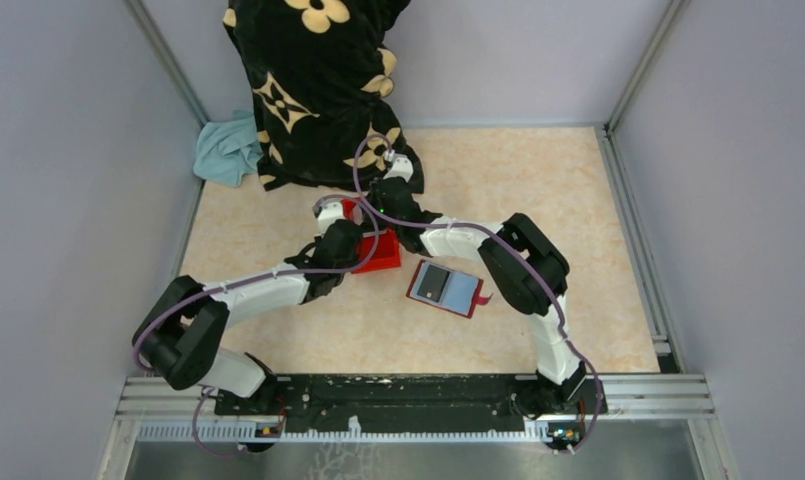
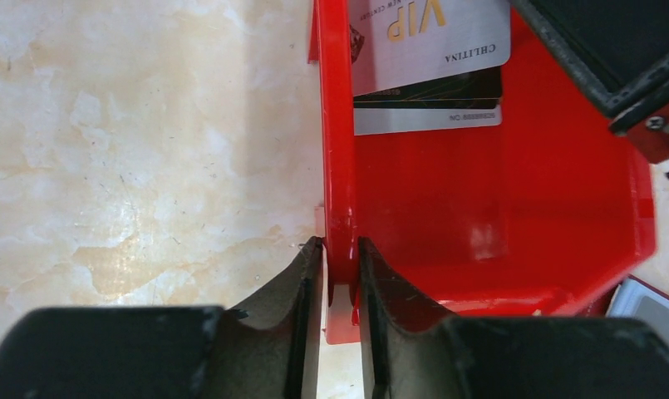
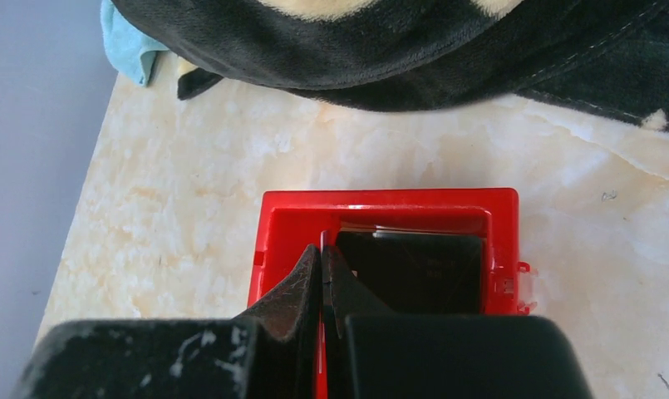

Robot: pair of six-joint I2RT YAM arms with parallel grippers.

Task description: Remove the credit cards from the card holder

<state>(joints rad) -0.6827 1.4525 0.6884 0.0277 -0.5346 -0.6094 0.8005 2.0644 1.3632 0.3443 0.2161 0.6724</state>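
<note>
Notably, I had the left gripper (image 2: 339, 249) clamped on the box (image 2: 335, 150) wall, the right gripper (image 3: 322, 249) shut on a thin card inside the box. The holder (image 1: 414, 295) lay open at 4 o'clock from both, long axis 10-to-4, cards (image 1: 460, 291) showing, nearer the left gripper.

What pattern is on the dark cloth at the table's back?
The cloth is black with cream flower motifs; the top external view shows it best.

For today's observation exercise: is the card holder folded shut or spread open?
Spread open: the card holder lies flat, its two inner panels facing up, clasp tab sticking out sideways.
</note>
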